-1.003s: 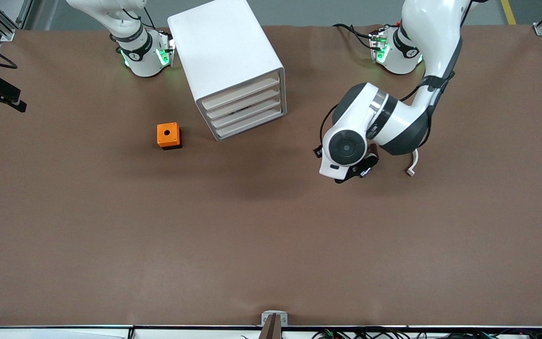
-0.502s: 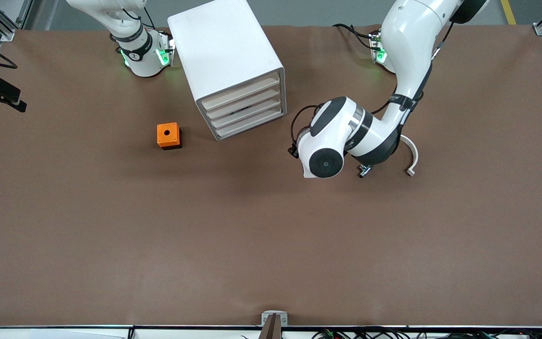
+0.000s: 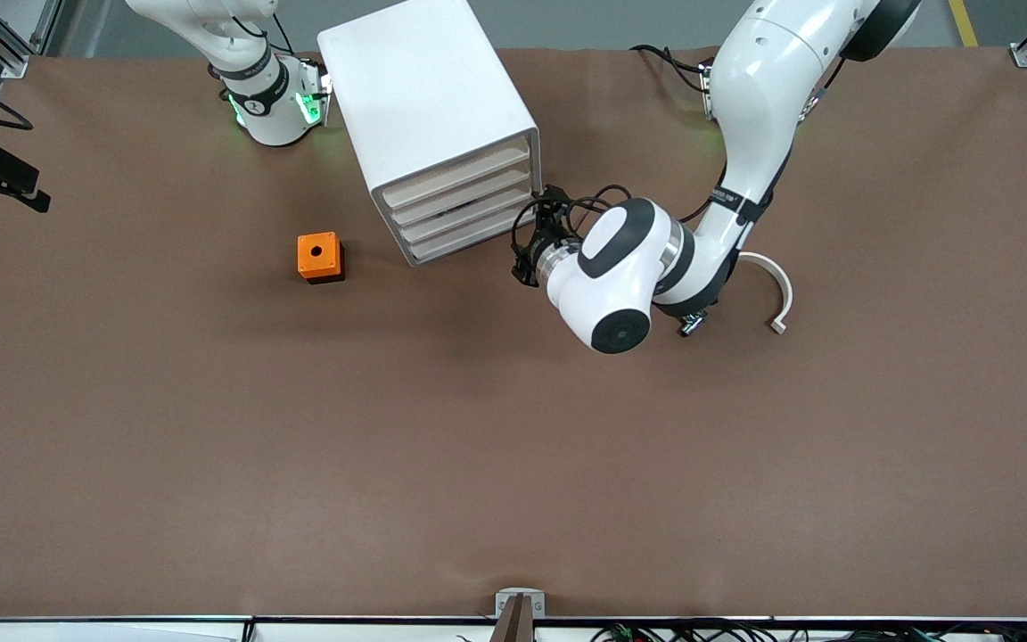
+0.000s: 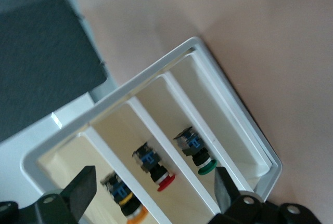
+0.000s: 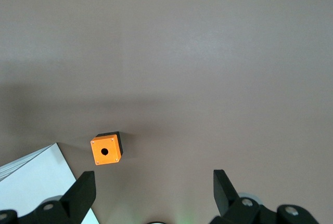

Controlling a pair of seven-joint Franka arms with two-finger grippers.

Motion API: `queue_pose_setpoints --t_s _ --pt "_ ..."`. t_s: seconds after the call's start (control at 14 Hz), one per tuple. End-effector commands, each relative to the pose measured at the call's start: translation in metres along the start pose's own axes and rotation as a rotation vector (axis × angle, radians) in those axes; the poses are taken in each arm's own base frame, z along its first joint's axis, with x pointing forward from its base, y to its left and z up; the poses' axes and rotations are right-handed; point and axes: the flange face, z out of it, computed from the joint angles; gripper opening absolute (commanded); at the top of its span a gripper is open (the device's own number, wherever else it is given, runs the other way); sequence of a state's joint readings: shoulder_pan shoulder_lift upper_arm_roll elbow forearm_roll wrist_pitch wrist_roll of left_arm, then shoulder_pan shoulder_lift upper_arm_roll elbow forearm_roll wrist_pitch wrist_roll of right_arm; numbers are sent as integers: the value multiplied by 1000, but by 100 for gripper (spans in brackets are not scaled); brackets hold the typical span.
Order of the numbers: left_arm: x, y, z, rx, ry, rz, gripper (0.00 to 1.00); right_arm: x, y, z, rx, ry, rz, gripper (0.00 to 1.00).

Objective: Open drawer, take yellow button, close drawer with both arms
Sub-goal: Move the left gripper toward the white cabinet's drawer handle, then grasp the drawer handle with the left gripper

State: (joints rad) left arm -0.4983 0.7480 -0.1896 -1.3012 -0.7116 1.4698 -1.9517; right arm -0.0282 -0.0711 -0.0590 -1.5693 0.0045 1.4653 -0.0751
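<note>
L gripper (image 3: 533, 239) at the cabinet (image 3: 424, 98) front, jaws wide, nothing held; drawer (image 3: 455, 174) shut.

My L gripper sits just in front of the drawer fronts, at the corner toward the left arm's end of the table, well up over the table (image 3: 513, 446). Fingers (image 4: 83, 193) spread as wide as they go, w/ nothing between them and not touching the cabinet. Top drawer is flush w/ the 3 below it. In the left wrist view I see the button (image 4: 127, 203), orange-yellow cap, lying in that top drawer. A red-capped one (image 4: 156, 172) is in the drawer below, and a green-capped one (image 4: 200, 156) in the next. My R gripper (image 5: 153, 180) hangs high over the table, jaws also fully apart & empty, w/ the orange cube (image 5: 106, 150) below it. The cube sits beside the cabinet, toward the right arm's end.
</note>
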Motion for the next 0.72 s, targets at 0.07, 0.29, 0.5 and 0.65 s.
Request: queue_pose_setpoints --t_s 0.07,0.29,0.5,0.65 --pt "-10 4 16 132 -74 -170 100 -9 -1 -3 -16 4 3 100" --pt "-5 9 30 229 -111 -241 100 -8 -1 -3 -16 6 3 100" --pt "-4 10 34 259 -121 -264 92 -8 -1 -3 -16 6 3 100" --pt "3 16 44 306 -115 -332 80 -8 -1 -3 -16 6 2 100"
